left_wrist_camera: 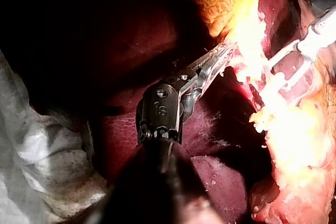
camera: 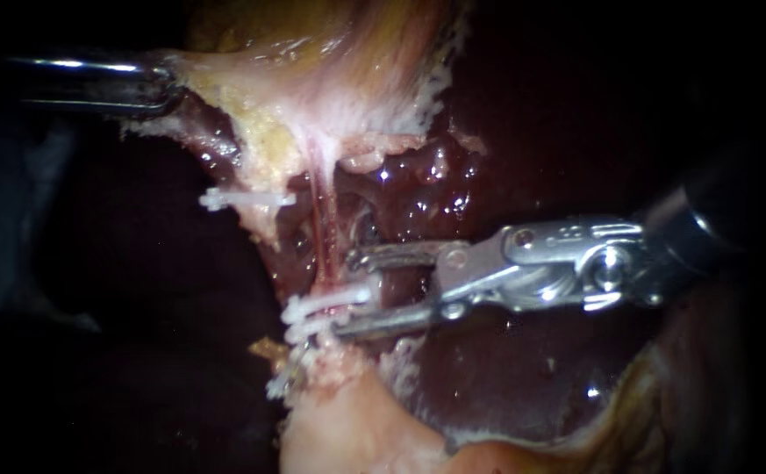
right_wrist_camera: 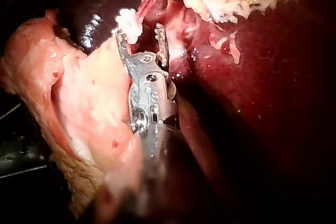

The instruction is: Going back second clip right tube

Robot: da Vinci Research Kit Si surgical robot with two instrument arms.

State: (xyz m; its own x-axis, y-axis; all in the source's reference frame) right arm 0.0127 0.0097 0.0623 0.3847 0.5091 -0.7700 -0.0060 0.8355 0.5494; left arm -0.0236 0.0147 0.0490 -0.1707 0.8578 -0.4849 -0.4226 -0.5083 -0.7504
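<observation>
A thin pink tube runs down from the pale gallbladder to a cluster of white clips near its lower end. My right instrument comes in from the right. Its jaws are open, one above and one below the uppermost clip; in the right wrist view a white clip sits at the tip of one open jaw of that instrument. Another white clip lies further left. My left instrument is shut on the gallbladder's edge and holds it up.
Dark red liver surrounds the field. Pale fatty tissue lies below the clips. A grey cloth lies beside the left instrument's shaft.
</observation>
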